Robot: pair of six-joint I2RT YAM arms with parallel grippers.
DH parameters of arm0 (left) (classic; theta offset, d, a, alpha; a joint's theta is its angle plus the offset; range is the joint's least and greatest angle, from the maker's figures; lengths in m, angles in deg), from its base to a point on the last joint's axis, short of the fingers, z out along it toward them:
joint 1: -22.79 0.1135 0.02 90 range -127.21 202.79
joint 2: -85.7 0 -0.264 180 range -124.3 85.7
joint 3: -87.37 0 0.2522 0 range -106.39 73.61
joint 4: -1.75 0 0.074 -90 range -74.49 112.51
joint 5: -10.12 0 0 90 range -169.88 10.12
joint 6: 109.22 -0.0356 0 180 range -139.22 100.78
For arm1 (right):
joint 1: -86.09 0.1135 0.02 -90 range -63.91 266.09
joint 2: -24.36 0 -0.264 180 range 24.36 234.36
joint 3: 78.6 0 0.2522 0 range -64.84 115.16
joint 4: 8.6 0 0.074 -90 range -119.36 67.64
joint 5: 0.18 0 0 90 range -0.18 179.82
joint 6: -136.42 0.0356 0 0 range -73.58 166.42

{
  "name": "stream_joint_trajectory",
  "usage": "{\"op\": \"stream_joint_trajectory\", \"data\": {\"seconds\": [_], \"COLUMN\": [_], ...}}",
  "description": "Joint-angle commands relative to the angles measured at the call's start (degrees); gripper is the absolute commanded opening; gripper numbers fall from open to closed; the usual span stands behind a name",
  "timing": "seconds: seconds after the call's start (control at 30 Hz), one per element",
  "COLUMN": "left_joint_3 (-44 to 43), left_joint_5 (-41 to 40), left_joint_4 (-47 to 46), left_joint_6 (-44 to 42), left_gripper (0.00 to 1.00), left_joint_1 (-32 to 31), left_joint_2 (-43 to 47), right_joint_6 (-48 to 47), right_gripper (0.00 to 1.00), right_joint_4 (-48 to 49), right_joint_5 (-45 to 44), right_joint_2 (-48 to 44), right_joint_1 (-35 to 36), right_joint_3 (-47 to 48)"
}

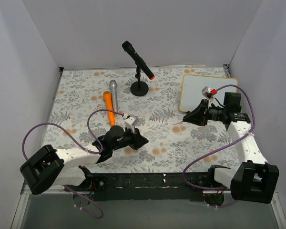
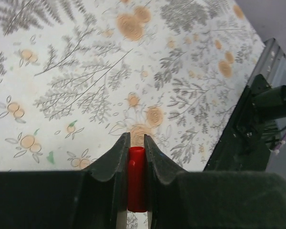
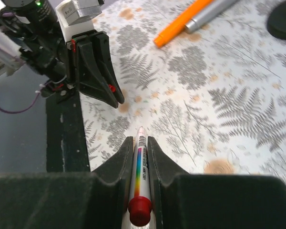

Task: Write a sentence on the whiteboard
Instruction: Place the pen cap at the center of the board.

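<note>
The whiteboard (image 1: 200, 90), white with a thin yellow rim, lies flat at the back right of the table. Its face looks blank, and no sentence shows on it. My right gripper (image 1: 187, 117) hovers just in front of the board's near-left corner, pointing left. In the right wrist view this gripper (image 3: 140, 140) is shut on a white marker (image 3: 142, 167) with a rainbow stripe and a red rear end, its tip poking past the fingertips. My left gripper (image 1: 142, 140) sits low near the table's front middle. It (image 2: 136, 139) is shut on a red marker cap (image 2: 136, 176).
A black microphone (image 1: 138, 59) leans on a round-based stand (image 1: 139, 88) at the back centre. A silver microphone (image 1: 113, 93) and an orange one (image 1: 109, 109) lie side by side left of centre. The floral cloth (image 1: 171, 138) covers the table. The walls are grey.
</note>
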Motion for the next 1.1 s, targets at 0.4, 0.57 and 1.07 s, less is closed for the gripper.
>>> {"op": "stream_joint_trajectory", "data": {"seconds": [0.4,0.57,1.07], "left_joint_3": [-11.89,-13.12,-15.06], "left_joint_5": [-10.12,-15.83,-11.47], "left_joint_4": [11.28,13.30,14.02], "left_joint_6": [10.17,11.22,3.13], "left_gripper": [0.18,0.34,0.98], "left_joint_1": [5.72,5.90,6.25], "left_joint_2": [-18.81,-20.58,-8.02], "right_joint_6": [2.47,0.80,0.44], "right_gripper": [0.01,0.01,0.01], "right_joint_4": [14.87,13.10,12.58], "right_joint_5": [2.32,2.23,1.97], "right_joint_2": [-4.76,-5.38,-5.47], "right_joint_1": [-11.66,-12.10,-12.45], "right_joint_3": [-9.53,-9.09,-8.91]}}
